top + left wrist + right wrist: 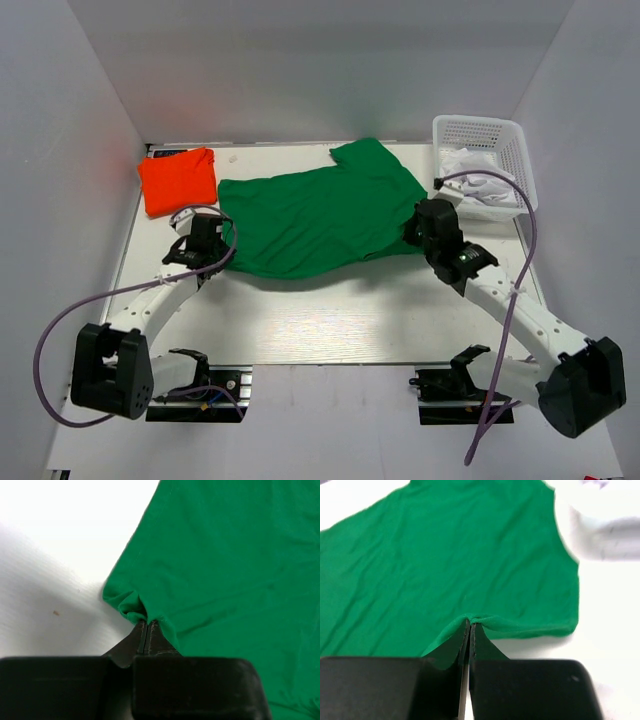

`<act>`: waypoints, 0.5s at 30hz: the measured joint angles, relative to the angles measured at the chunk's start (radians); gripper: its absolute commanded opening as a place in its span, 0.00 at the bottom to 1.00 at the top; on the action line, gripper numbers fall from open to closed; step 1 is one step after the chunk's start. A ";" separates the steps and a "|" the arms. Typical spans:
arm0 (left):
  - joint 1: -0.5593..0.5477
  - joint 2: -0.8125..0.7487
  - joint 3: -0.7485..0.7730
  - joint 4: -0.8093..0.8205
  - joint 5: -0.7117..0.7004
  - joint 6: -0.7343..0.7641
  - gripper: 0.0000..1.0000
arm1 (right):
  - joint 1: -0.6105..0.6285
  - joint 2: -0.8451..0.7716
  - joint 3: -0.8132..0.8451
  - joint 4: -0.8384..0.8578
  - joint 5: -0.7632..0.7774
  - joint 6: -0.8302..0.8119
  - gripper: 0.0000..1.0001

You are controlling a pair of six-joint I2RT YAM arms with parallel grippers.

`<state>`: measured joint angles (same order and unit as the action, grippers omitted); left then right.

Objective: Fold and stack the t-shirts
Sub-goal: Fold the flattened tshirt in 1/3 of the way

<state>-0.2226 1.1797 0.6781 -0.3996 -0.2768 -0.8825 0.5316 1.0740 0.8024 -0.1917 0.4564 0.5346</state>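
Item: your left fingers (156, 642) and right fingers (481, 647) each pinch green t-shirt (320, 215) edge; orange t-shirt (178, 180) lies folded, bench (350, 320) far-left.

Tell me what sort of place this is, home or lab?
Most likely a robotics lab test cell, not a home: a white table boxed in by plain white walls, a left arm and right arm bolted at its near edge, and a green t-shirt spread out between them.
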 measured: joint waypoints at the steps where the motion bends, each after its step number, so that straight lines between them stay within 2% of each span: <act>1: 0.001 0.014 0.009 0.002 -0.005 0.002 0.00 | -0.006 0.018 0.014 0.013 0.009 -0.012 0.00; 15: 0.048 0.232 0.200 0.022 -0.031 0.022 0.00 | -0.109 0.352 0.234 0.137 -0.021 -0.135 0.00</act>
<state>-0.1745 1.4113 0.8776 -0.3775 -0.3080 -0.8604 0.4229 1.4261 1.0367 -0.0544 0.4355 0.3992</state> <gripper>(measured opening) 0.030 0.011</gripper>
